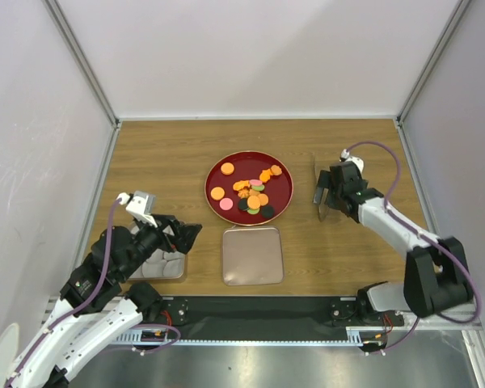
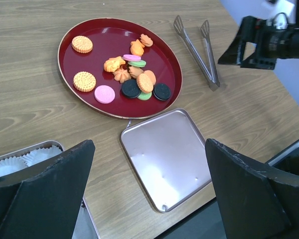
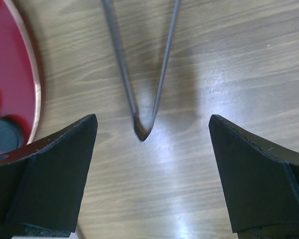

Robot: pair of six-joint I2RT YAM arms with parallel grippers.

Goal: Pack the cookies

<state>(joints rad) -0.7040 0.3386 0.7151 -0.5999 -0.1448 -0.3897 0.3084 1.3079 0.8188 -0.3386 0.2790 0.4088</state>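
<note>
Right gripper [image 3: 152, 149] spread above tongs [image 3: 142, 133], cookies [image 1: 250, 194] on plate [image 1: 242, 166] alongside

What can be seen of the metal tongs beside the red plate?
The tongs are thin, shiny grey metal: two slim arms joined in a V at the near end, spreading to scalloped tips at the far end. They lie flat on the wooden table, right of the red plate, not touching it. The open right gripper hangs over the joined end, a finger on each side, not gripping.
</note>
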